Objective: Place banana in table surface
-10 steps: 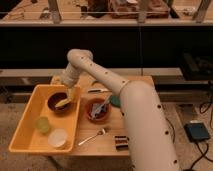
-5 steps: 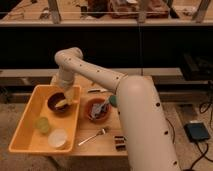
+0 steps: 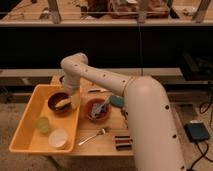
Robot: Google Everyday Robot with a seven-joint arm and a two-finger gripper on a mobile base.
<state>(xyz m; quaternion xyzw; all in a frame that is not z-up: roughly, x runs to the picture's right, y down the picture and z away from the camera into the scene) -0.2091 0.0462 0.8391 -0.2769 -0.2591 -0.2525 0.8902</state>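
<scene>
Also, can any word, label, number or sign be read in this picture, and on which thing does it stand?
None: no readable text shows on the yellow tray, the table or the arm.
The small dark thing near the table's front edge is too blurred to tell.
The gripper hangs over the tray, beside the banana.

I think I am working in a lab or test room. A small wooden surface (image 3: 100,146) stands alone on a bare floor (image 3: 200,157), with a dark box (image 3: 199,131) beside it. Long benches (image 3: 115,22) behind hold clutter. My hand (image 3: 75,98) hangs at the yellow tray's (image 3: 25,135) edge.
</scene>
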